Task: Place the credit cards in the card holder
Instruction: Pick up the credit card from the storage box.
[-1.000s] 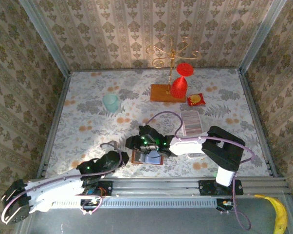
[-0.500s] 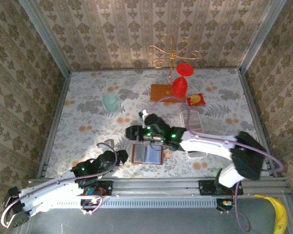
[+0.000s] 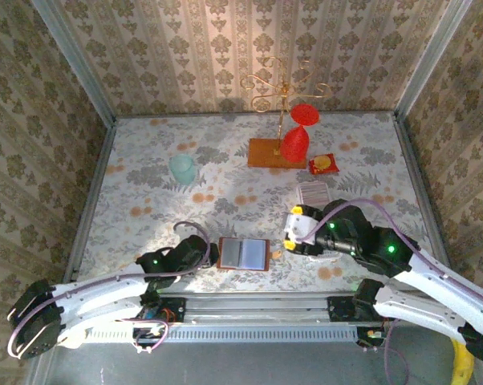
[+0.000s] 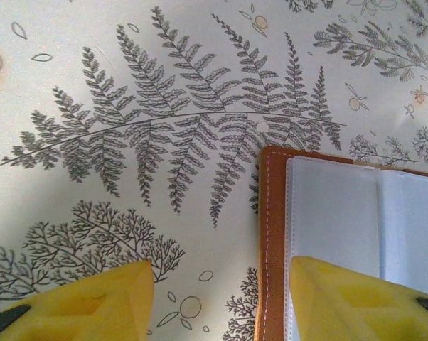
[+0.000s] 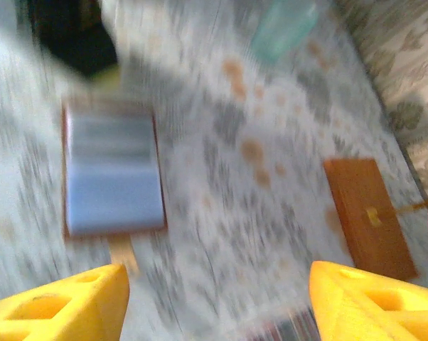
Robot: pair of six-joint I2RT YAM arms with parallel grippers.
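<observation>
The card holder (image 3: pixel 243 253) lies open flat near the table's front edge, orange-brown outside with grey pockets facing up. My left gripper (image 3: pixel 206 253) is at its left edge, open. In the left wrist view one fingertip (image 4: pixel 356 298) hovers over the card holder (image 4: pixel 273 227) and the other over bare cloth, with my left gripper (image 4: pixel 221 302) holding nothing. The credit cards (image 3: pixel 313 192) stand edge-on in a white tray behind my right gripper (image 3: pixel 293 235). The right wrist view is blurred. There my right gripper (image 5: pixel 217 305) is open and empty, and the card holder (image 5: pixel 113 174) lies ahead on the left.
A wooden stand base (image 3: pixel 275 152) with a gold wire rack and a red hanging object (image 3: pixel 294 143) is at the back. Beside it lies a red-and-yellow packet (image 3: pixel 322 164). A teal cup (image 3: pixel 182 168) sits back left. Wallpapered walls close in three sides.
My right arm has drawn back to the right, off the card holder, and its jaws have widened. My left gripper has opened and stayed at the holder's left edge.
</observation>
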